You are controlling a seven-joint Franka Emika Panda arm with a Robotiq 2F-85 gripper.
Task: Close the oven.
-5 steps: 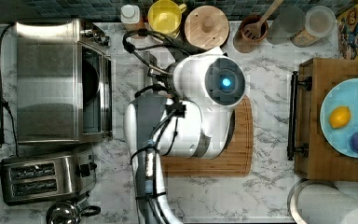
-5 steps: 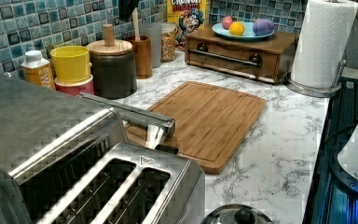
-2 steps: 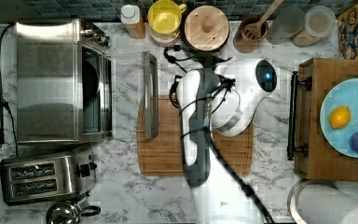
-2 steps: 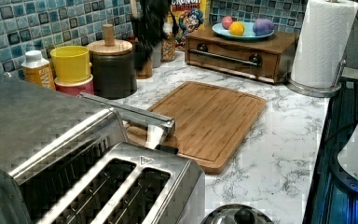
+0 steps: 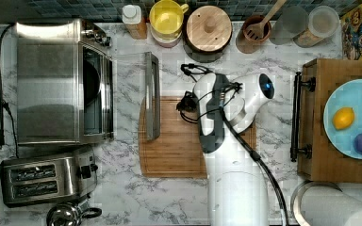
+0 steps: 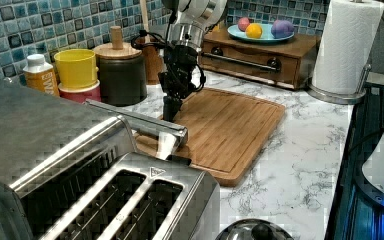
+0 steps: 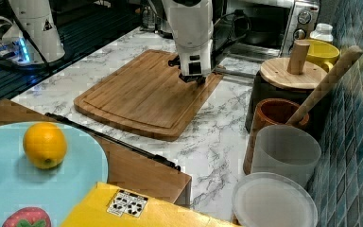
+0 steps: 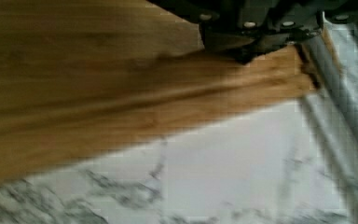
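The oven (image 5: 61,82) sits at the upper left of the top view, a boxy steel body with its door (image 5: 136,96) folded flat toward the middle of the frame, so the dark cavity is exposed. The door's steel bar handle (image 5: 153,96) lies along the far edge of the glass pane, just over the left edge of the wooden cutting board (image 5: 179,150). That placement matters — the handle is the outermost part of the lowered door, which makes it the natural place to push or lift from to swing the door up.

The gripper (image 6: 171,107) hangs low over the board in the upper middle of the left view, pointing down just behind the handle bar but apparently not touching it. I judge it is positioned to get under or against the bar. Its claw is pressed together.

The oven's knobs (image 7: 304,19) show at the upper right of the right view.
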